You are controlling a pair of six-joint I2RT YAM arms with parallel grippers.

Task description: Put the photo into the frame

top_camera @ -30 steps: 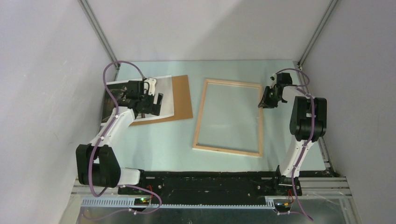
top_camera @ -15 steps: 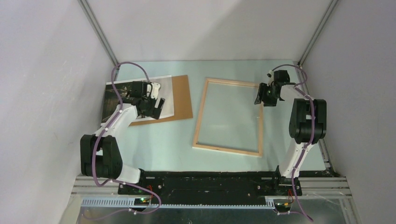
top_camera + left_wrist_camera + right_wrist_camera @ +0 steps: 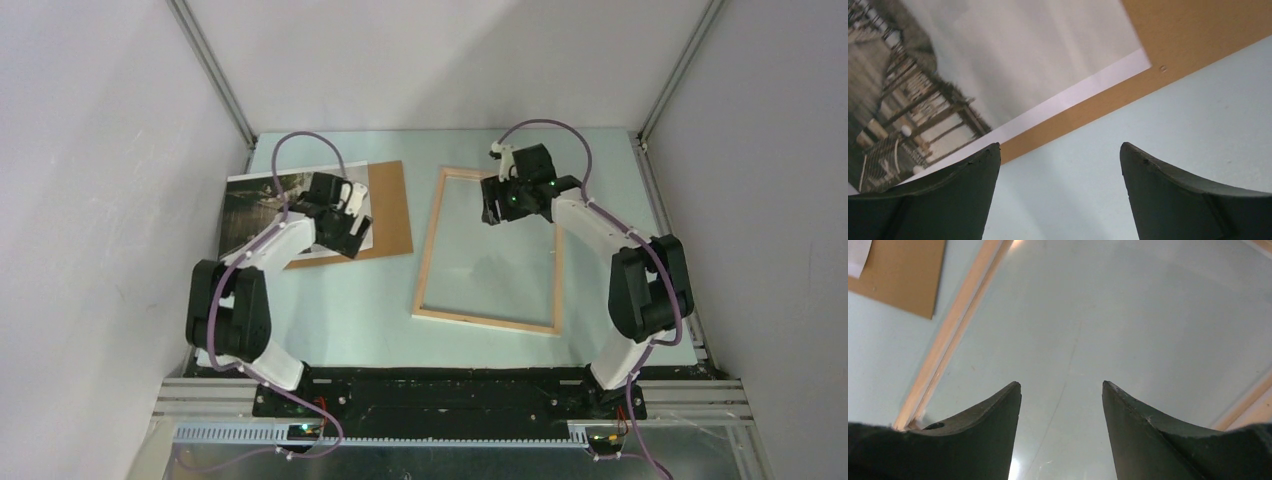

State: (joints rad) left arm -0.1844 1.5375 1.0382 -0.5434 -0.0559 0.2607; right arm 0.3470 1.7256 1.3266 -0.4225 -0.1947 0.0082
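**Left gripper** (image 3: 343, 232) (image 3: 1058, 155): jaws spread wide, nothing between them. It is positioned over the near right corner region of the photo. Bare surface (image 3: 340, 300) shows between its fingers in the wrist view.

**Right gripper** (image 3: 497, 207) (image 3: 1062, 385): jaws apart, empty. It is positioned over the far part of the frame's opening, inside the rails.

**Photo** (image 3: 255, 200) (image 3: 998, 65): lies flat, extending ahead and to the left of the left gripper. Its white border edge runs just beyond that gripper's left finger. It rests on the backing board and is well apart from the right gripper. It is not in the frame.

**Backing board** (image 3: 390, 210) (image 3: 1198, 25): flat brown panel under the photo. A strip shows past the photo's border, ahead of the left gripper and to its right.

**Frame** (image 3: 430, 250) (image 3: 958, 335): pale wood rails, lying flat beneath the right gripper. One long rail runs ahead and to the left of that gripper's fingers, and another shows at the right edge of its wrist view. The area inside the rails has a faint sheen. Whether a pane lies there cannot be told.
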